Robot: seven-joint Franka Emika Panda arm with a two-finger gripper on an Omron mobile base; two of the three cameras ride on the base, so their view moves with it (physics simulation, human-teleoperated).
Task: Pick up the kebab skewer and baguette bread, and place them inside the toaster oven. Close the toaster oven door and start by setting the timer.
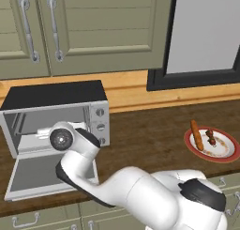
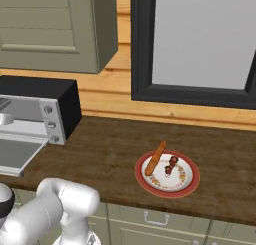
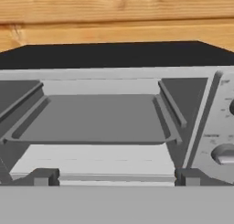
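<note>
The toaster oven (image 1: 56,94) stands at the left of the counter with its door (image 1: 33,177) dropped flat. My gripper (image 3: 116,177) is open and holds nothing; it is level with the oven mouth and looks straight in at the grey tray (image 3: 91,120). In the left base view my wrist hides the fingers. The baguette bread (image 1: 197,135) and the kebab skewer (image 1: 211,137) lie side by side on a red-rimmed plate (image 1: 213,160), far right of the gripper. The right base view shows the oven (image 2: 60,109), door (image 2: 15,156), baguette (image 2: 155,159), skewer (image 2: 171,165) and plate (image 2: 167,194).
Three knobs (image 1: 100,112) run down the oven's right panel; one knob (image 3: 224,154) sits at the right of the hand view. Wall cabinets (image 1: 70,27) hang above the oven. A dark-framed window (image 2: 200,39) is behind the plate. Brown counter (image 1: 145,140) lies between oven and plate.
</note>
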